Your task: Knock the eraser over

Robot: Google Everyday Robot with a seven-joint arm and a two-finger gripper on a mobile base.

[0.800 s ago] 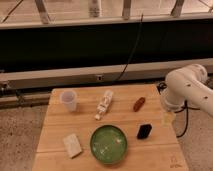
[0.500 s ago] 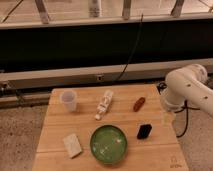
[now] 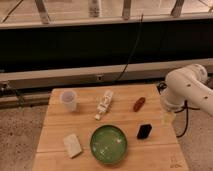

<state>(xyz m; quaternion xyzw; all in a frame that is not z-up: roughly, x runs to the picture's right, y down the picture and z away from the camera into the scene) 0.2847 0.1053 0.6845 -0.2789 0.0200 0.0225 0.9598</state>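
Note:
The eraser (image 3: 144,131) is a small black block on the wooden table (image 3: 85,125), right of the green bowl (image 3: 108,144). My white arm comes in from the right edge. My gripper (image 3: 167,118) hangs at the table's right edge, a short way right of and slightly above the eraser, not touching it.
A clear plastic cup (image 3: 69,100) stands at the back left. A white toy-like object (image 3: 104,104) lies in the middle back. A reddish-brown oblong thing (image 3: 139,103) lies at the back right. A pale cream block (image 3: 72,145) lies at the front left.

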